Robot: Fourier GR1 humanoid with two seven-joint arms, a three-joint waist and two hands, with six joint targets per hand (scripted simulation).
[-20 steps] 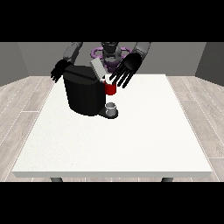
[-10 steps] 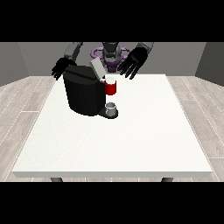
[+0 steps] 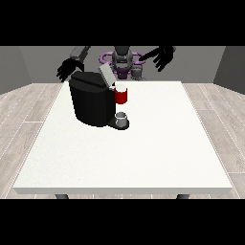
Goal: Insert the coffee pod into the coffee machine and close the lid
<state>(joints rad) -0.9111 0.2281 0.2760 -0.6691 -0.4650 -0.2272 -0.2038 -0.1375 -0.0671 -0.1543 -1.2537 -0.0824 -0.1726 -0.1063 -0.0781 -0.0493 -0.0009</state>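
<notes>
We record a white table [image 3: 143, 158] filling the middle of the frame, with the robot [image 3: 122, 60] small at the top centre behind its far edge. On the table's upper-left part stands a black coffee machine [image 3: 91, 100], its grey lid [image 3: 105, 75] raised and tilted up toward the robot. At the machine's right side, just under the lid, we note a red thing at the machine [image 3: 121, 95]. Below it, on the machine's low base, sits a small grey thing [image 3: 122, 117]; we cannot tell whether it is the pod or a cup, so we list no sure place for the coffee pod. The hand at the view's right [image 3: 161, 56] is raised above the table's far edge, well apart from the machine, its fingers spread and straight, holding nothing. The hand at the view's left [image 3: 67, 70] hangs just behind the machine's upper-left corner, fingers pointing down and relaxed, and we see nothing in it.
</notes>
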